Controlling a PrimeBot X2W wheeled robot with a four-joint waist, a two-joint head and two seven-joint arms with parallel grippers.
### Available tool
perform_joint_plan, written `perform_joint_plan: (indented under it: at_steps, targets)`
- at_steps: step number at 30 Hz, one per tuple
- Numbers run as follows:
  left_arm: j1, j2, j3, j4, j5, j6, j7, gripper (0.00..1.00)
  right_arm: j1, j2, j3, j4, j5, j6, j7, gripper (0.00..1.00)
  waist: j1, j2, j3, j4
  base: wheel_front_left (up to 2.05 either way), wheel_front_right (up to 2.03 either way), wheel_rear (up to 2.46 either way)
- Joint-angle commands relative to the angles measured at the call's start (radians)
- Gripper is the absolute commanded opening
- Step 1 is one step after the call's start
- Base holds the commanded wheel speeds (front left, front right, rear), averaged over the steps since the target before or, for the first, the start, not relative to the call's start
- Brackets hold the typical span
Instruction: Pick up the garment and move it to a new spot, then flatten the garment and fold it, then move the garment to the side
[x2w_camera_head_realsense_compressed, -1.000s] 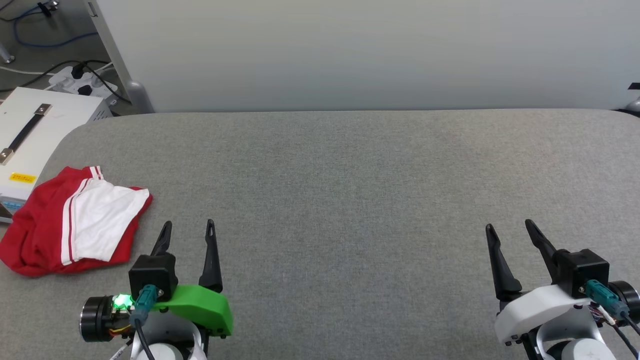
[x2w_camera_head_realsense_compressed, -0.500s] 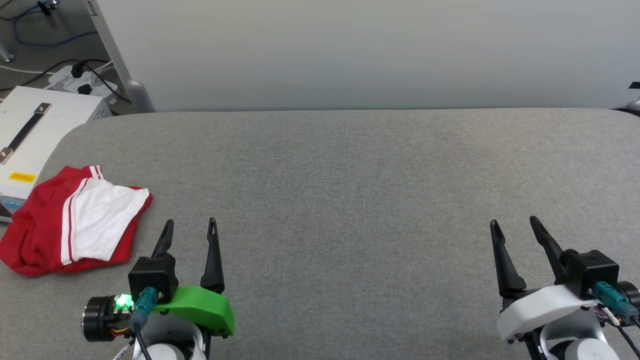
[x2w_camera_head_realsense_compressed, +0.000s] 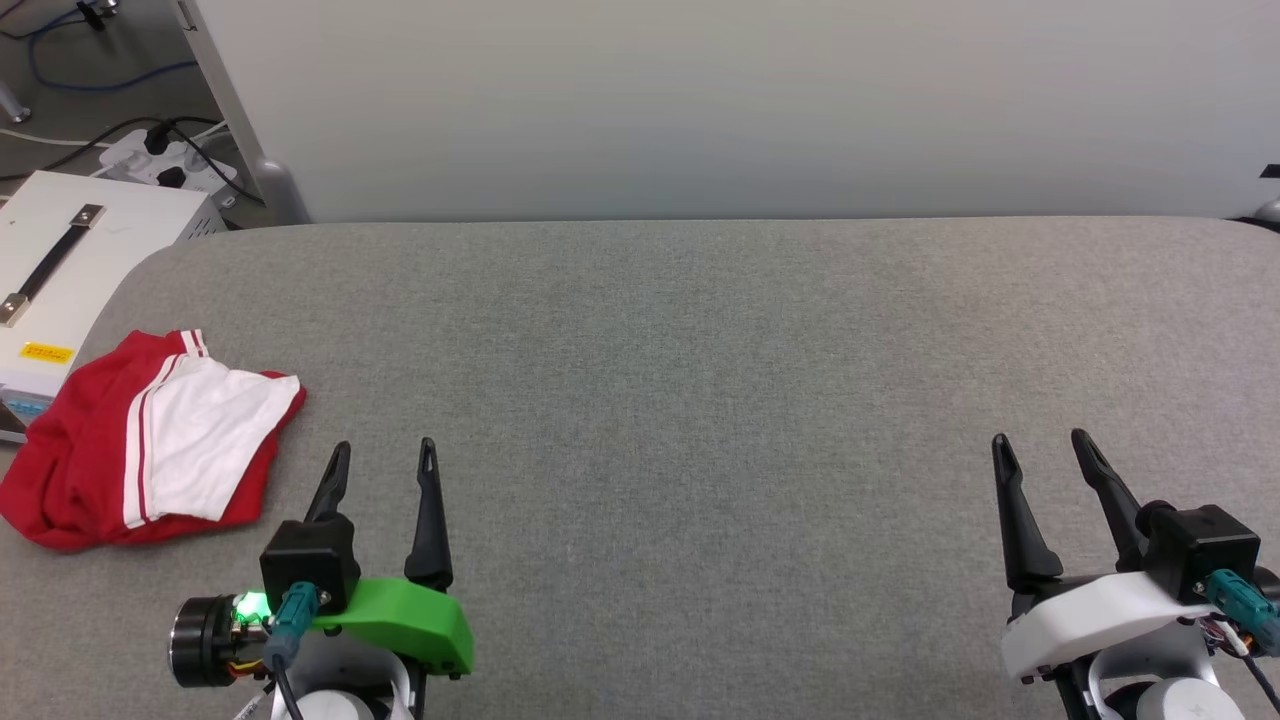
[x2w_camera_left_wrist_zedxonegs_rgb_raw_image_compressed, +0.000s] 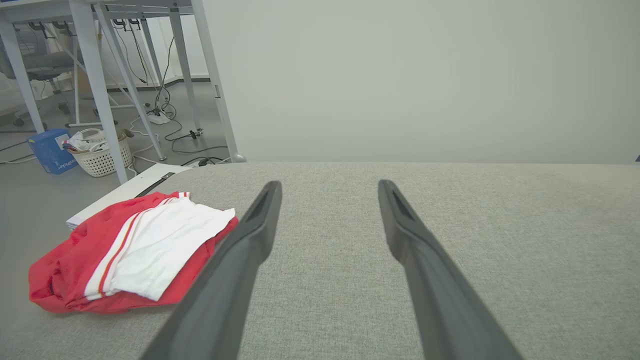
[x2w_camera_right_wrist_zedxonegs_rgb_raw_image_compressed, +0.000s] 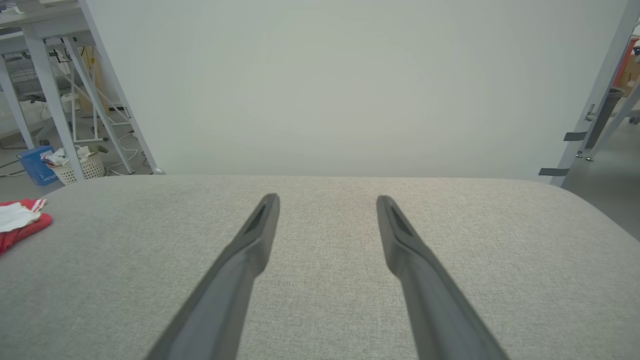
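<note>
The garment (x2w_camera_head_realsense_compressed: 150, 445), a red shirt with a white sleeve and stripe trim, lies folded in a small bundle at the left edge of the grey padded table (x2w_camera_head_realsense_compressed: 700, 350). It also appears at the left of the left wrist view as the garment (x2w_camera_left_wrist_zedxonegs_rgb_raw_image_compressed: 135, 250), and its tip peeks in at the far left of the right wrist view as the garment (x2w_camera_right_wrist_zedxonegs_rgb_raw_image_compressed: 20, 222). My left gripper (x2w_camera_head_realsense_compressed: 385, 457) hovers open just right of the bundle, apart from it. My right gripper (x2w_camera_head_realsense_compressed: 1040, 447) stands open at the lower right, nothing between its fingers.
A white box with a black handle (x2w_camera_head_realsense_compressed: 60, 270) sits beside the table's left edge, with cables and a power strip (x2w_camera_head_realsense_compressed: 160, 160) behind it. A pale panel (x2w_camera_head_realsense_compressed: 700, 100) rises along the far edge. Desk legs and a basket (x2w_camera_left_wrist_zedxonegs_rgb_raw_image_compressed: 102, 155) stand on the floor beyond.
My right gripper has drifted slightly to the right and toward the far edge. The left gripper has barely shifted. The garment lies as before.
</note>
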Motion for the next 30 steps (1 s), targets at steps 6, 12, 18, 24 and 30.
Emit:
perform_joint_plan:
  at_steps: [6, 12, 18, 24, 30]
  targets:
    - [0.017, 0.004, -0.006, 0.013, -0.007, 0.006, -0.022, 1.00, 0.019, -0.002, 0.001, 0.006, 0.013, 0.003, -0.021, 1.00, 0.0000, 0.0000, 0.001, 0.000, 0.00, 0.00, 0.00]
    - [0.018, 0.004, -0.009, 0.025, -0.008, 0.007, -0.034, 1.00, 0.025, -0.002, 0.004, 0.015, 0.015, 0.004, -0.033, 1.00, 0.0000, 0.0000, 0.003, 0.001, 0.00, 0.00, 0.00]
    - [0.021, 0.005, -0.010, 0.033, -0.011, 0.012, -0.047, 1.00, 0.029, -0.003, 0.008, 0.021, 0.017, 0.004, -0.046, 1.00, 0.0000, 0.0000, 0.005, 0.002, 0.00, 0.00, 0.00]
    - [0.022, 0.005, -0.010, 0.039, -0.015, 0.015, -0.059, 1.00, 0.031, -0.003, 0.011, 0.023, 0.021, 0.004, -0.058, 1.00, 0.0000, 0.0000, 0.008, 0.004, 0.00, 0.00, 0.00]
    - [0.020, 0.006, -0.010, 0.044, -0.018, 0.018, -0.071, 1.00, 0.033, -0.003, 0.012, 0.023, 0.028, 0.005, -0.070, 1.00, 0.0000, 0.0000, 0.012, 0.009, 0.00, 0.00, 0.00]
